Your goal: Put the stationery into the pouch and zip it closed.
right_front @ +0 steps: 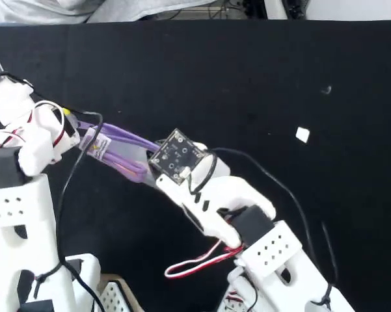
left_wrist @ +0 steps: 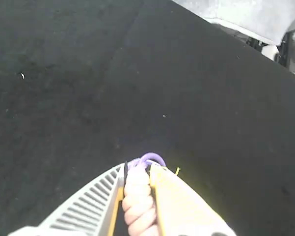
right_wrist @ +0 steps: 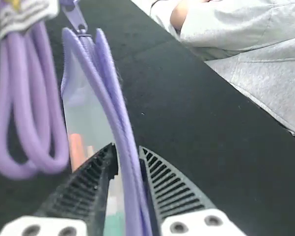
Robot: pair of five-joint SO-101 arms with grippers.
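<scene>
The purple pouch (right_front: 120,148) hangs stretched between both arms above the black table. My left gripper (right_front: 70,127) is shut on its left end; in the left wrist view a purple loop (left_wrist: 150,158) and a pinkish piece (left_wrist: 137,201) sit pinched at the gripper (left_wrist: 137,169). My right gripper (right_wrist: 127,150) is shut on the pouch's purple zip edge (right_wrist: 113,103). The zip pull (right_wrist: 74,14) lies at the far end, beside a looped purple cord (right_wrist: 24,123). An orange item (right_wrist: 76,147) shows through the pouch's clear side. A small white piece (right_front: 302,134) lies on the table to the right.
The black table (right_front: 247,78) stretches wide behind and to the right of the arms. Red and white cables (right_front: 195,263) hang under the right arm. A person's grey sleeve (right_wrist: 245,44) lies beyond the table's far edge.
</scene>
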